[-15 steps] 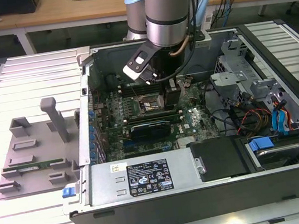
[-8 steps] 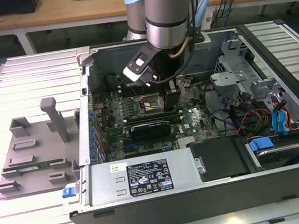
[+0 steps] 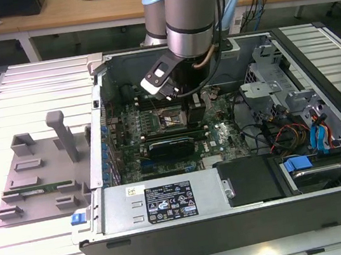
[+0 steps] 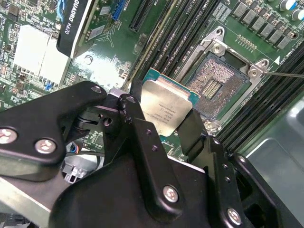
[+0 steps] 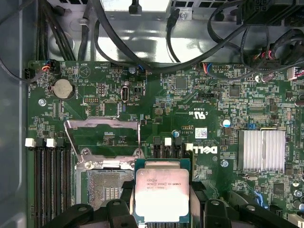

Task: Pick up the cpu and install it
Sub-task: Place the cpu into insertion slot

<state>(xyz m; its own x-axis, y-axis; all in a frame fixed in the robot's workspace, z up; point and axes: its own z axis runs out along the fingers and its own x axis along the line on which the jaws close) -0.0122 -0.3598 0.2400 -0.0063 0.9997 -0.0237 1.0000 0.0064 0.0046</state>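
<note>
The cpu (image 4: 166, 107) (image 5: 162, 192), a flat square chip with a silver metal top and green edge, is held between my gripper's black fingers (image 4: 134, 116). My gripper (image 4: 164, 124) (image 5: 162, 202) is shut on it and hovers just above the motherboard, beside the open socket (image 4: 216, 85) (image 5: 107, 187). The socket's pin field is bare and its metal load plate (image 5: 102, 130) is flipped up. In the exterior view my gripper (image 3: 176, 101) reaches down into the open computer case over the socket (image 3: 168, 122).
Memory slots (image 5: 50, 180) flank the socket, and a finned heatsink (image 5: 261, 149) and a black expansion card (image 3: 170, 145) sit nearby. Cables (image 3: 286, 129) crowd the case's right side. A grey fixture (image 3: 37, 179) holding a green memory stick (image 3: 38, 187) lies left of the case.
</note>
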